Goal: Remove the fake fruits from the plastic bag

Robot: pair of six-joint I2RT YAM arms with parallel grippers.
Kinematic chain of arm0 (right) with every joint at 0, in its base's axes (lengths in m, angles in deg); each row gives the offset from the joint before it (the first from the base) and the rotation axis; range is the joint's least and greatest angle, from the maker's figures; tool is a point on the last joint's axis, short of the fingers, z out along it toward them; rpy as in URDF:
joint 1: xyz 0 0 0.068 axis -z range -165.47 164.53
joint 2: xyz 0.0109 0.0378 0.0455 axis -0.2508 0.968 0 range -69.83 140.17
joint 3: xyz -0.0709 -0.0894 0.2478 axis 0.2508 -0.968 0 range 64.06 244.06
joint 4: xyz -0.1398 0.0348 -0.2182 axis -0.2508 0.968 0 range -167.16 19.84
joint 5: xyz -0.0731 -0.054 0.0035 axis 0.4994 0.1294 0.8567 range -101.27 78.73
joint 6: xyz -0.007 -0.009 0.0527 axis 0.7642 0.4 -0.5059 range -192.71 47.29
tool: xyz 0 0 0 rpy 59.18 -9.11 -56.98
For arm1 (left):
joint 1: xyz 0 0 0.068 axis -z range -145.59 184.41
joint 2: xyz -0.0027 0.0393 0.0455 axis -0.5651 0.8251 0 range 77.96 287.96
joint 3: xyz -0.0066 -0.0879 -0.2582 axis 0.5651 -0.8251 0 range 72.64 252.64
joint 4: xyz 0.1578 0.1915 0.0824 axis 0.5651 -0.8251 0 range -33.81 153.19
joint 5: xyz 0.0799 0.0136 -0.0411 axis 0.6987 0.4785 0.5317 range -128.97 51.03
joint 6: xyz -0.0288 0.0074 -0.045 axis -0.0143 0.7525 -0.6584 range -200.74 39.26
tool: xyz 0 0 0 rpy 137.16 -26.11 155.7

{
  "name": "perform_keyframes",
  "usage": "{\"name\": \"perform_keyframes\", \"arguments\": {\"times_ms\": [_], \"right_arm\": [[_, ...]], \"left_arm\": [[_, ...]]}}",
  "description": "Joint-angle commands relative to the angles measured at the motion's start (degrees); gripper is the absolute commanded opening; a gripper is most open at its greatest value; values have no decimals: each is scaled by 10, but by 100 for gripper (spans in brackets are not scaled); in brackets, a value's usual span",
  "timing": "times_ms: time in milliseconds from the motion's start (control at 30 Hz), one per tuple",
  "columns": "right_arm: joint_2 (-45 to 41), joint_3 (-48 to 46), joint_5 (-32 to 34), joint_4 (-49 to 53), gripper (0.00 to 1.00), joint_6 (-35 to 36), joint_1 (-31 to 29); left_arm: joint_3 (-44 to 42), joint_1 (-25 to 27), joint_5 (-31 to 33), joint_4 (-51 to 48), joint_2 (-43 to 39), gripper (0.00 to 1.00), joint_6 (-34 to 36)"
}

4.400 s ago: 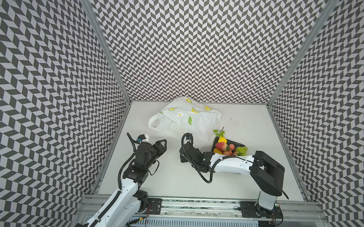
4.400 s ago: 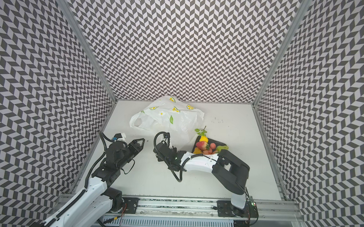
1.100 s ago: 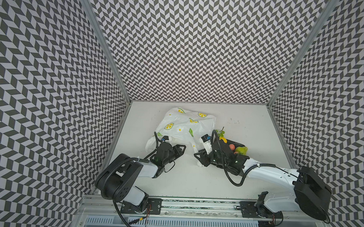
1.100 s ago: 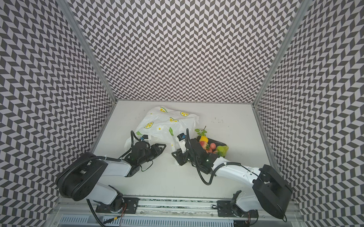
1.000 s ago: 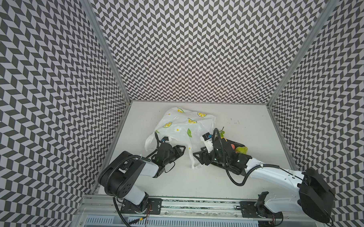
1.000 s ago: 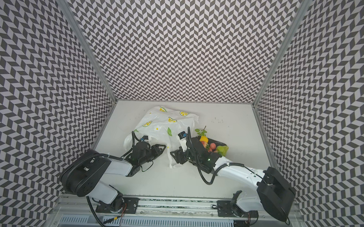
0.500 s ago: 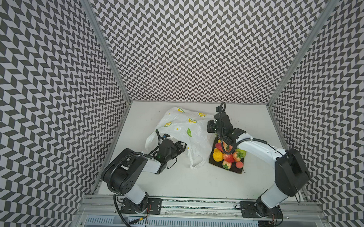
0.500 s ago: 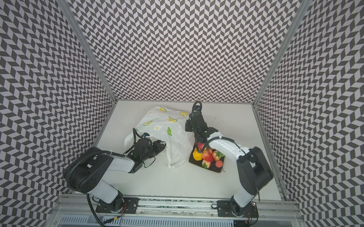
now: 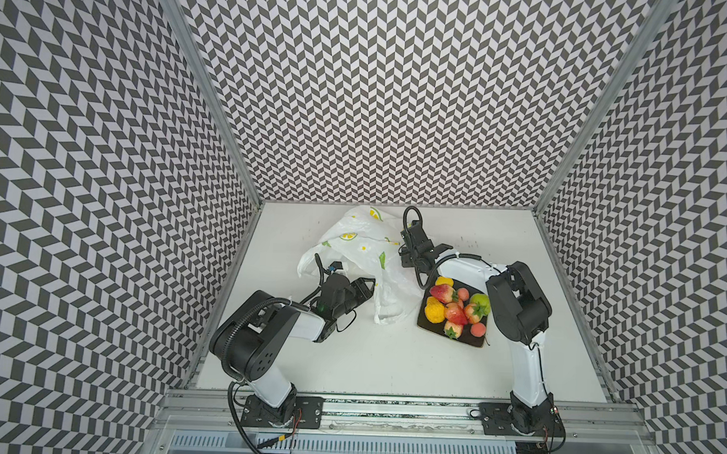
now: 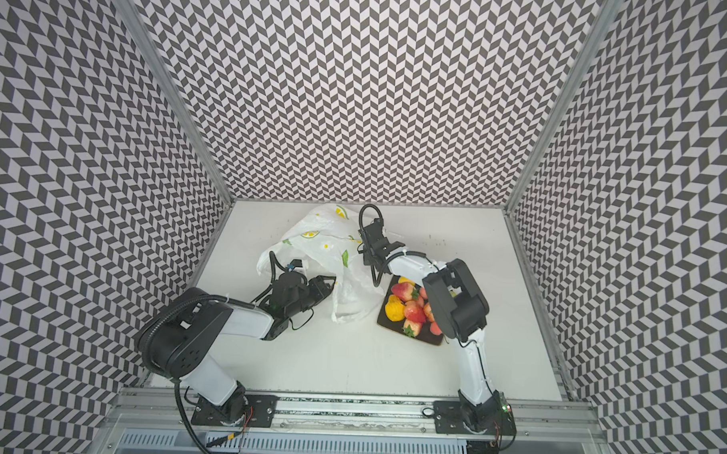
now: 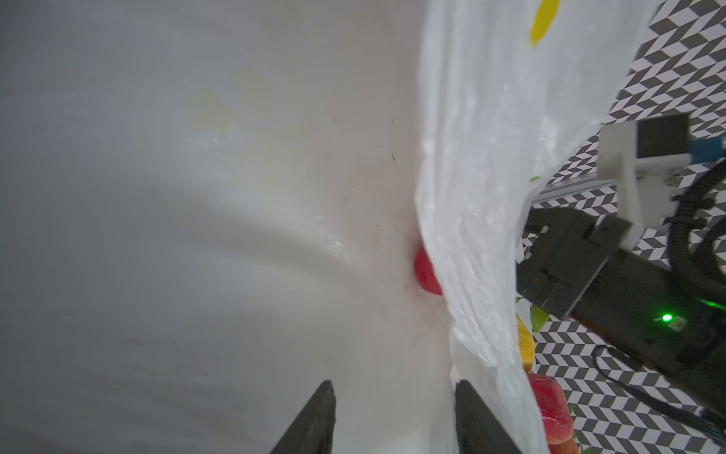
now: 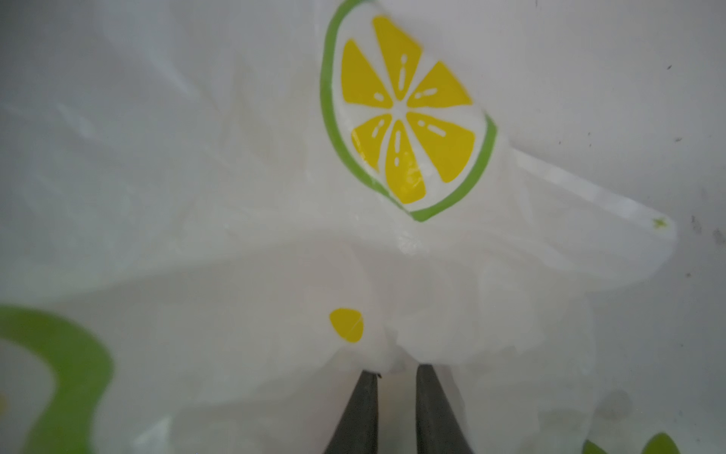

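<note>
Your right end effector (image 12: 396, 371) is nearly closed. Its two dark fingers are a little apart over the large, crinkly, translucent white plastic bag (image 9: 361, 253) printed with yellow-green lemon slices and green leaves. In both top views that end effector sits at the bag's 2 o'clock edge, and the film stands tented up from the white counter (image 9: 390, 362).

Your left end effector (image 9: 367, 285) is at the bag's 7 o'clock side, low over the counter. Its fingers are about half apart with nothing clamped between them. In the left wrist view the film hangs just beside one of the fingers (image 11: 471, 416).

The small glossy fake fruits (image 9: 454, 310) are out of the bag: red strawberries, yellow lemons, a green apple and a pinkish peach. They are heaped together on the dark square plate (image 9: 468, 340). The plate lies flat on the counter just beside the bag, at its 4 o'clock, under your right arm's forearm.

The left wrist view also shows one round red fruit (image 11: 426, 273) half tucked under the edge of the film. From that blurred angle you can't tell whether it lies inside the bag or on the bare counter.
</note>
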Motion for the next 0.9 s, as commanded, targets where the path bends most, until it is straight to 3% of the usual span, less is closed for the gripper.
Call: {"name": "perform_keyframes", "arguments": {"times_ms": [0,267,633,867], "right_arm": [[14,0,-19,16,19,8,4],[60,39,-92,51,20,34,-1],[1,27,-240,48,20,65,-21],[-2,1,-293,30,20,53,-35]], "left_arm": [[18,-2,1,-6,9,53,12],[31,-4,-8,-6,29,59,11],[-8,-4,-12,-1,7,68,-9],[-28,-4,11,-34,-19,77,-14]]}}
